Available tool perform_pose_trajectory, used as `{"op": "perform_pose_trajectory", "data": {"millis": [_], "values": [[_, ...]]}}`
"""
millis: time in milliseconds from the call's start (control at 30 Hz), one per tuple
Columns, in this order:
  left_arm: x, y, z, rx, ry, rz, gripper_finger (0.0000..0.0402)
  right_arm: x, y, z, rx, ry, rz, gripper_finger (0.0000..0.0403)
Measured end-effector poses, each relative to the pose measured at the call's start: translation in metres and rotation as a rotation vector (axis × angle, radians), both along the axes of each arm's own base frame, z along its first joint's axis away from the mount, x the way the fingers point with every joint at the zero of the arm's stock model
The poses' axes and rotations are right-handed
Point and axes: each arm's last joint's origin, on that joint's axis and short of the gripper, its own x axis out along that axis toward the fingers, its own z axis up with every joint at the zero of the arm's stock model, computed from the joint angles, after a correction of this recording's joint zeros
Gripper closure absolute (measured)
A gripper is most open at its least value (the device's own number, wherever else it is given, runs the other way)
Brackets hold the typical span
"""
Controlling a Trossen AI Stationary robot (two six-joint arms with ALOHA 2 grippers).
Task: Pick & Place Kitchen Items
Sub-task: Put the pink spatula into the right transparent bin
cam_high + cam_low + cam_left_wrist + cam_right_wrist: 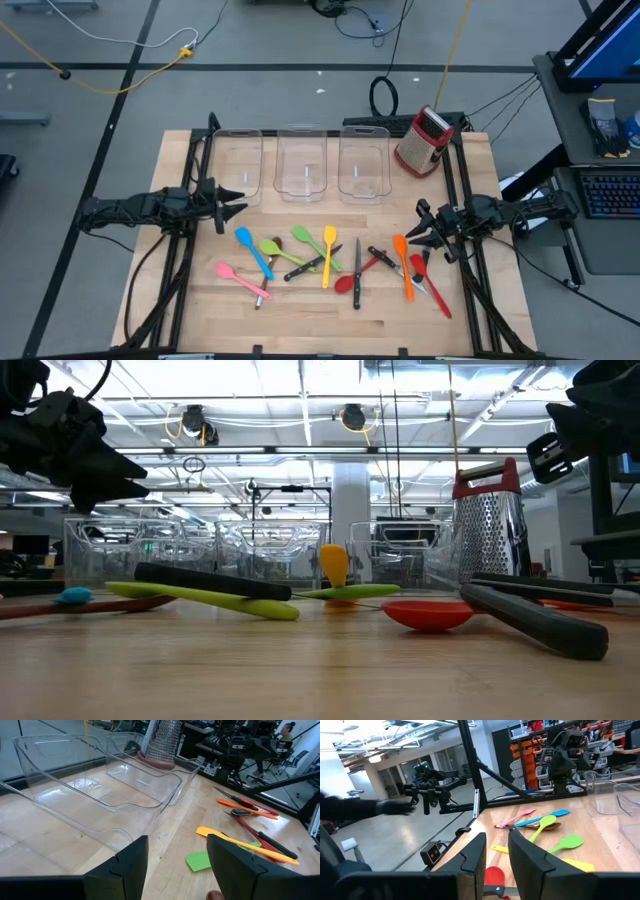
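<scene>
My left end effector [240, 206] hovers open and empty beside the clear plastic bins [304, 165]; my right end effector [418, 230], narrowly parted, holds nothing above the coloured utensils [330, 262] on the wooden desk [300, 310].

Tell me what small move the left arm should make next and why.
Probably lower the left claw toward the blue spatula, the utensil nearest it. The claw is open and empty, hovering beside the bins, which hold nothing, and every utensil lies on the table. The right claw waits by the orange spatula.
</scene>
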Motion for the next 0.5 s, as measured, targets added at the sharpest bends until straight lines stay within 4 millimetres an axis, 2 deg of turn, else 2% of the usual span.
{"op": "perform_pose_trajectory", "data": {"millis": [67, 167, 233, 500], "values": [[-0.0001, 0.0001, -0.0003, 0.049, 0.017, -0.007, 0.0195, 0.0000, 0.0000, 0.0000, 0.000, 0.000, 0.000, 0.0330], [-0.0010, 0.0020, -0.0016, 0.314, 0.114, -0.005, 0.0194, 0.0000, 0.0000, 0.0000, 0.000, 0.000, 0.000, 0.0330], [-0.0011, 0.0027, -0.0012, 0.417, 0.147, -0.003, 0.0194, 0.0000, 0.0000, 0.0000, 0.000, 0.000, 0.000, 0.0330], [-0.0016, 0.0047, 0.0004, 0.596, 0.211, 0.032, 0.0194, 0.0000, 0.0000, 0.0000, 0.000, 0.000, 0.000, 0.0330]]}}
